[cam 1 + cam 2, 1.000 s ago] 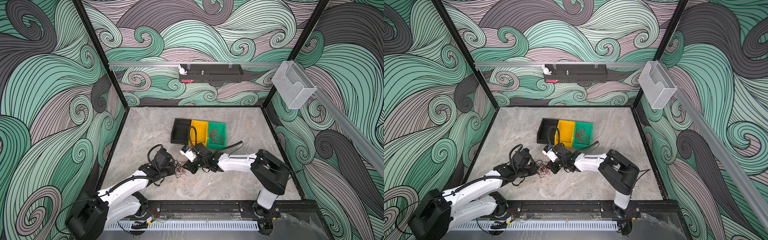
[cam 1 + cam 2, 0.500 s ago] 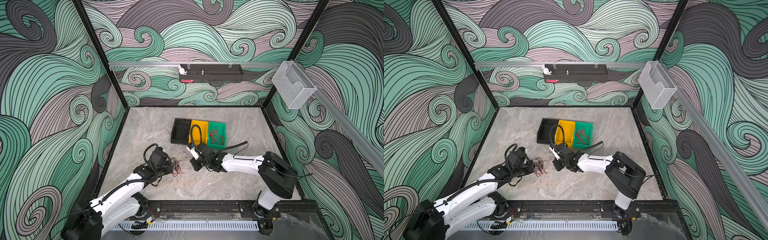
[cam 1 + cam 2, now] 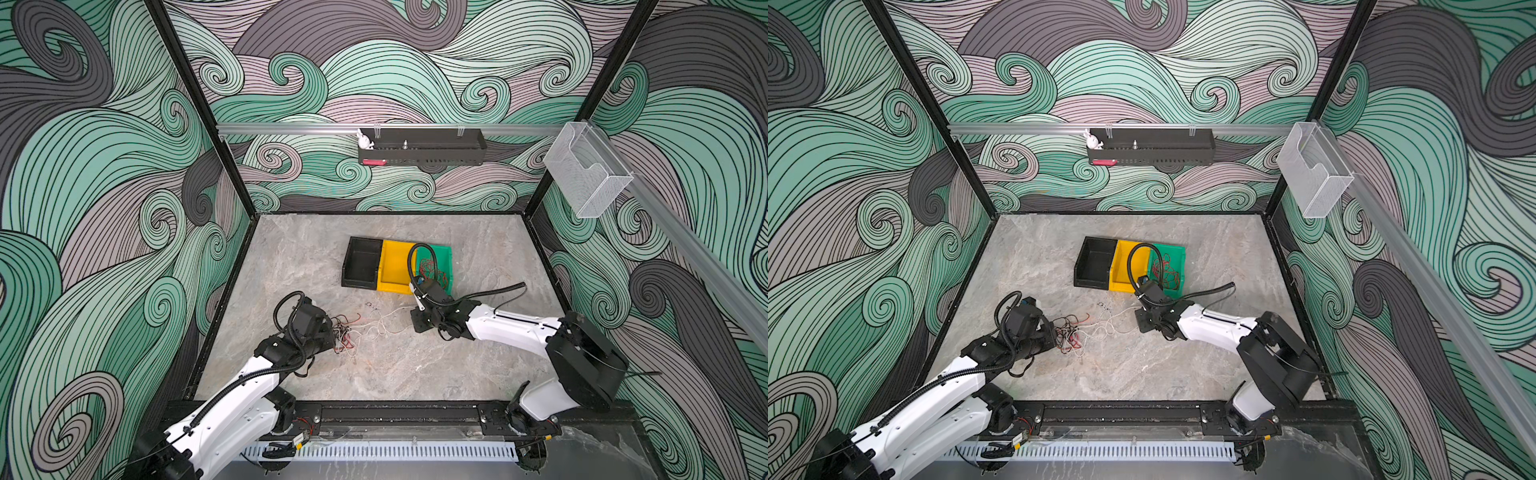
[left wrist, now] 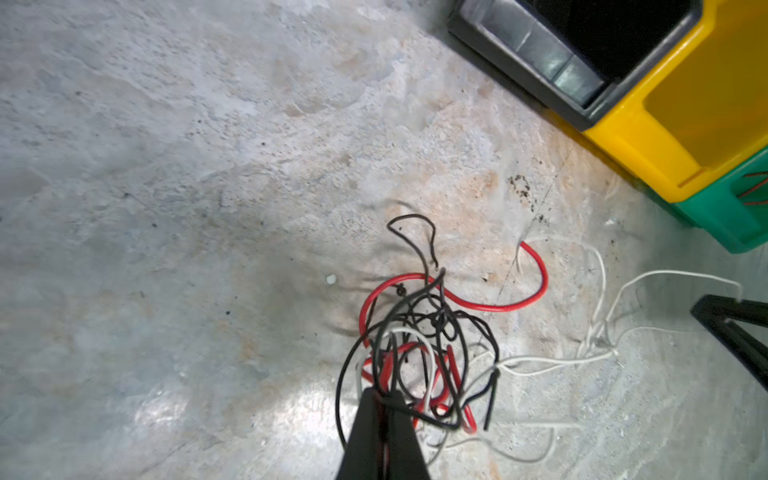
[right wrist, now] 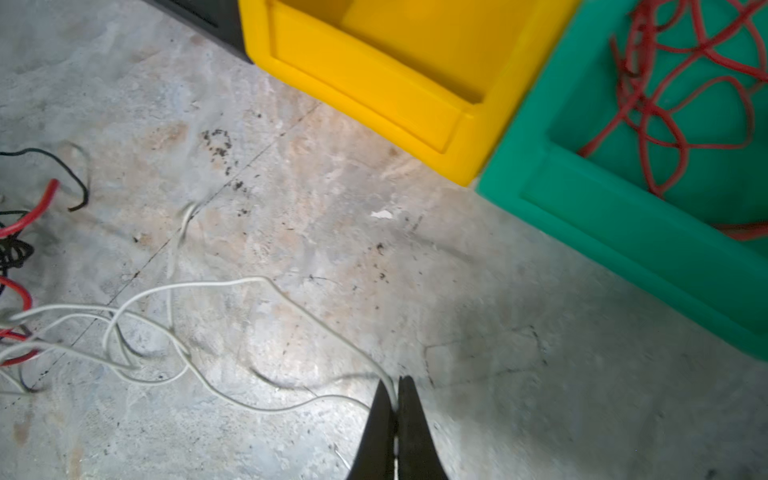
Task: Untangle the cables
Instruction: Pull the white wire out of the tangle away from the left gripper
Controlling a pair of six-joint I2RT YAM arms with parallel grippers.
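**Grip state.** The left gripper [image 4: 383, 395] is clenched on the cables [image 4: 419, 332], with black strands of the knot pinched at its tips. The right gripper [image 5: 394, 388] is clamped on a white cable [image 5: 232, 282], which runs straight into its closed tips.

**Location of work.** The knot of red, black and white strands lies on the worktop [image 5: 291, 216] just in front of the left gripper. In both top views the white strands trail from it across to the right gripper, well short of the bins.

**Reason for the hold.** Judged from the layout, the left gripper anchors the knot so that the right one can draw the white cable out without dragging the whole bundle along. The white strands lie in slack loops, so no real tension appears to have been applied.

**Bins.** The green bin [image 5: 582, 199] holds loose red cables [image 5: 665, 124]. The yellow bin [image 5: 374, 95] beside it looks empty, and so does the black bin [image 3: 361, 266]. This suggests sorting by colour, with most of it not yet done.

**Risk.** The white strands cross each other near the knot, so a straight pull may tighten it.
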